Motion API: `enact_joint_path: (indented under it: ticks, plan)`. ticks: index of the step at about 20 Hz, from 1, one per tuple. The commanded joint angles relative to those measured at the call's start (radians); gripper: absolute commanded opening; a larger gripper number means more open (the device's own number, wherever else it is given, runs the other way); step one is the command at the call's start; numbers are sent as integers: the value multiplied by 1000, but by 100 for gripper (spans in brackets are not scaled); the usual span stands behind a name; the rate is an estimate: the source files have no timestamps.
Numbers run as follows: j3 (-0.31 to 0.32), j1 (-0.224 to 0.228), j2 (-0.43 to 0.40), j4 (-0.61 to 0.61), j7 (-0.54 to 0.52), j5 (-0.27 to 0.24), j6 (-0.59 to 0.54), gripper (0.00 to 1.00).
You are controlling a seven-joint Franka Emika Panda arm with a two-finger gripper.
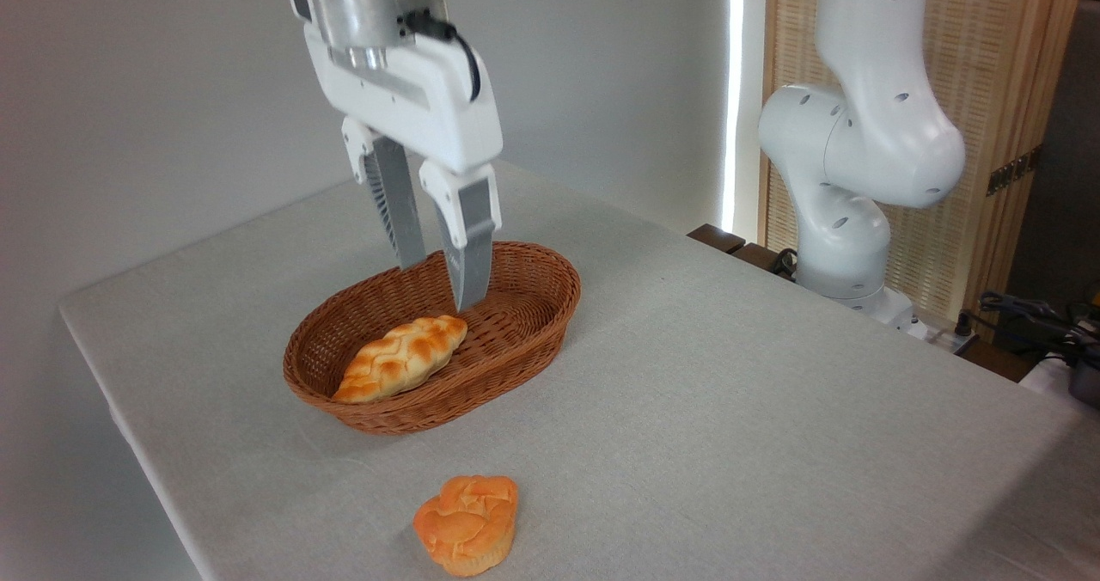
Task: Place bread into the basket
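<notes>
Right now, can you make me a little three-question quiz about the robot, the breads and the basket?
1. True or false: the small rounded orange-golden bun lies inside the oval brown woven wicker basket.
2. What lies in the basket? A) a long braided golden loaf B) a red apple C) nothing
3. Fill in: the white robot gripper hangs over the basket with its jaws ____ and holding nothing.

Key
1. False. The bun sits on the grey tablecloth, in front of the basket and apart from it.
2. A.
3. Open.
</notes>
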State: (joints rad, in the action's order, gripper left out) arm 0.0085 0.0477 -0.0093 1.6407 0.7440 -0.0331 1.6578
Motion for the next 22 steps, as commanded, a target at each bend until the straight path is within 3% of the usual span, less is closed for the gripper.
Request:
enact_joint_path:
  ticks: [1,6,9,12,16,20,22]
  plan:
    - [31,-6,-24,143,23,31,213,100]
    - [87,-9,-11,299,43,142,474,100]
    - [117,-9,26,330,52,179,516,100]
    - [104,-9,103,330,29,154,542,100]
    - [88,-11,127,330,12,0,553,100]
    - [84,-26,153,334,18,-8,565,100]
    - [84,-28,155,334,23,2,565,90]
